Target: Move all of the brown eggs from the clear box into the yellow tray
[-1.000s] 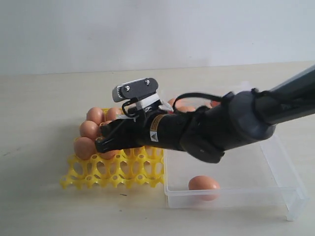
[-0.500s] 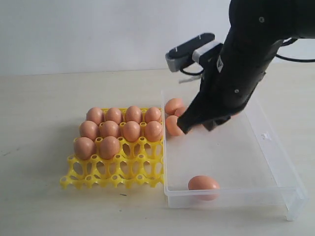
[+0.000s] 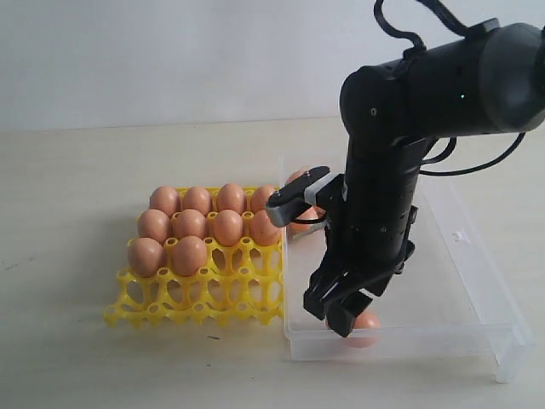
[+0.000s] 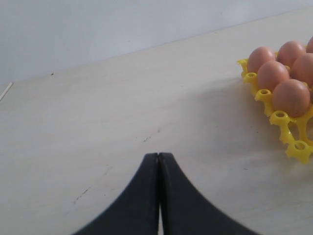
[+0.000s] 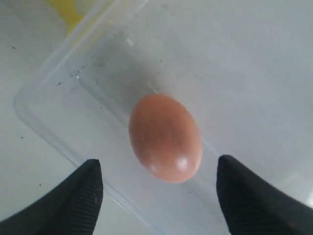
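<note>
right gripper (image 3: 330, 310) wide over 1 brown egg (image 5: 165, 138) | clear box (image 3: 426, 341) | yellow tray (image 3: 196, 302)

orange-brown eggs (image 3: 226, 227), yellow tray (image 3: 194, 317)

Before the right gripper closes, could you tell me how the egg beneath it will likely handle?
The egg lies on its side on the clear box's smooth floor, so a nudge would probably roll it. Its glossy, rounded shell may slip from the right gripper's open jaws unless caught centrally. If real, a hard squeeze could crack it.
</note>
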### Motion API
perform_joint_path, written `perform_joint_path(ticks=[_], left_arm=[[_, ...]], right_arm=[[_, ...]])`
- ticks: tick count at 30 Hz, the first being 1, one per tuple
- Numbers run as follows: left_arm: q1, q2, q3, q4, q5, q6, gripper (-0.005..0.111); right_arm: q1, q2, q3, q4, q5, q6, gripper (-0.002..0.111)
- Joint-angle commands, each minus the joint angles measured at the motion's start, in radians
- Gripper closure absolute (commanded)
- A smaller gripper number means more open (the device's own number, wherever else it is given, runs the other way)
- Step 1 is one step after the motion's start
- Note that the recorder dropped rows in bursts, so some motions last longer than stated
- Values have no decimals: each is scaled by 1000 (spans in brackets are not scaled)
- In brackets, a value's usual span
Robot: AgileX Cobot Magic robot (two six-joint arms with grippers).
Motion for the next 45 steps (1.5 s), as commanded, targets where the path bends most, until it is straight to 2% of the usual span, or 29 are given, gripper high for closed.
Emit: perform_joint_path(ticks=[1,10,16,27,36,45], left_arm=[[-1,-6,-4,-3,-7,0,107],[-1,-6,-4,-3,-7,0,107],[-1,-6,-4,-3,-7,0,107],[-1,-6,-4,-3,-7,0,107],[-1,-6,-4,-3,-7,0,107],[-1,-6,-4,-3,-7,0,107]], right_arm=[[-6,50,3,21,-33,-63,43],[-6,153,1,21,-43,-116,43],[-6,174,1,15,-111,-120,43],[-12,56,-1,-4,-150,-120,43],[-33,44,-1,-8,-210,-116,43],[-35,-23,-73,4,-104,-109,46]])
